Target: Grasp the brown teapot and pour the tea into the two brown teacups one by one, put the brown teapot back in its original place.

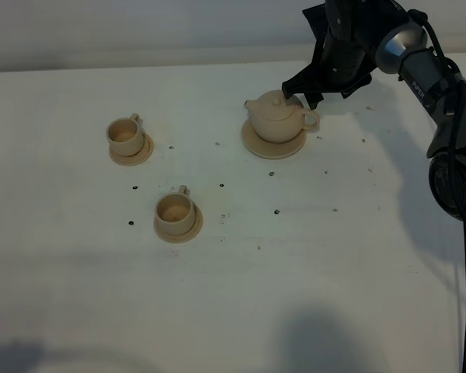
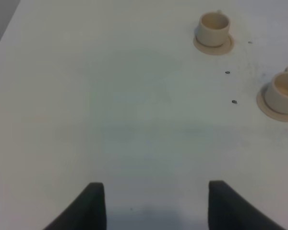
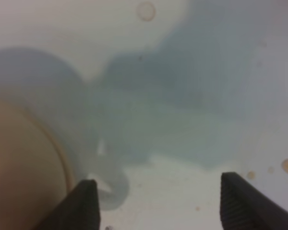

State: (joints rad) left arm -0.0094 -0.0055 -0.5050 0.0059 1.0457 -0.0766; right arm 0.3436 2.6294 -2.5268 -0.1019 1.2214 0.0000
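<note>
The brown teapot point(image 1: 276, 118) stands upright on its wide saucer point(image 1: 256, 144), the original place, at the back right of the white table. My right gripper point(image 1: 304, 95) is open just behind and above the teapot's loop handle point(image 1: 311, 119), touching nothing. In the right wrist view the teapot point(image 3: 19, 163) is a blurred tan shape beside one finger of the open right gripper point(image 3: 158, 201). Two brown teacups point(image 1: 126, 134) point(image 1: 175, 209) sit on small saucers at the left. My left gripper point(image 2: 156, 201) is open and empty, high over bare table, with both cups point(image 2: 213, 26) point(image 2: 285, 91) ahead.
Small dark specks point(image 1: 276, 210) dot the white table between the cups and the teapot. The right arm and its black cable point(image 1: 458, 179) run down the right edge. The table's edge point(image 2: 2, 28) shows in the left wrist view.
</note>
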